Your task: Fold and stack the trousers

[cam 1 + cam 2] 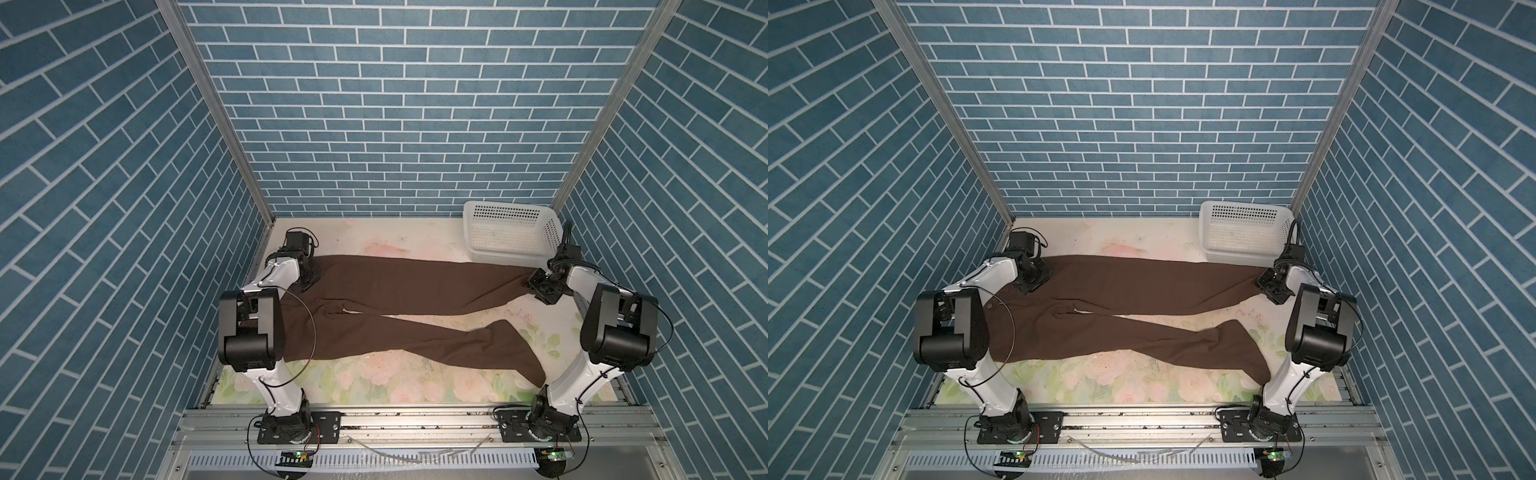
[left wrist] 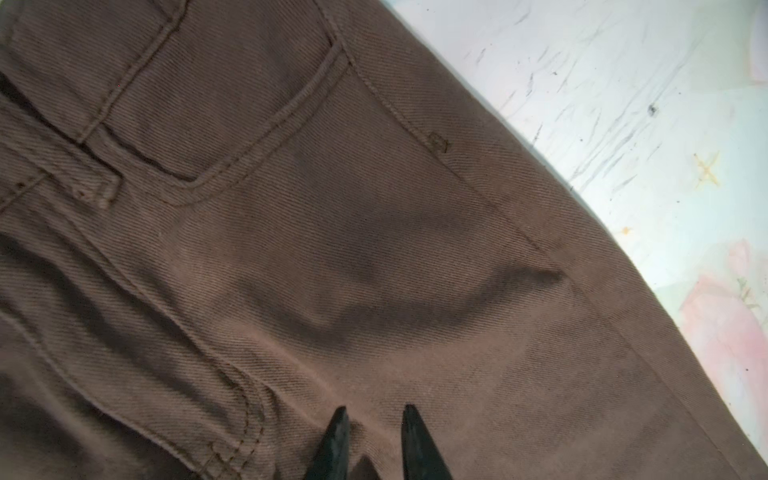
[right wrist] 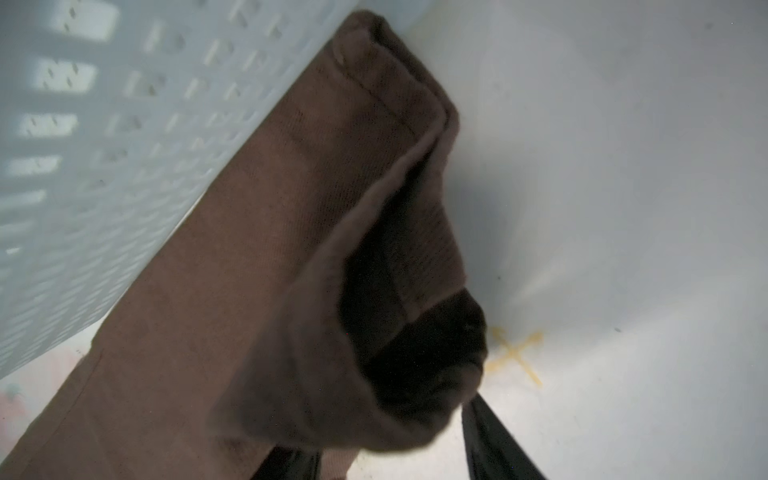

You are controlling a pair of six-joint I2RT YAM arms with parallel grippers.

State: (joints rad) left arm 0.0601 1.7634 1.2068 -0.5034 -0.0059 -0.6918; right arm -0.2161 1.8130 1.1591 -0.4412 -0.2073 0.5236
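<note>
One pair of trousers [image 1: 395,278], one basket [image 1: 503,218] — and two arms: left arm [image 1: 249,328], right arm [image 1: 615,328].

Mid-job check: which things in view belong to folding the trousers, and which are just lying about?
For the job: trousers; left gripper; right gripper.
Just lying about: white basket, standing on the floral tabletop.

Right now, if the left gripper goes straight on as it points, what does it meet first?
The trousers: the left gripper points straight at their brown cloth, which seems very close, perhaps already touching.
</note>
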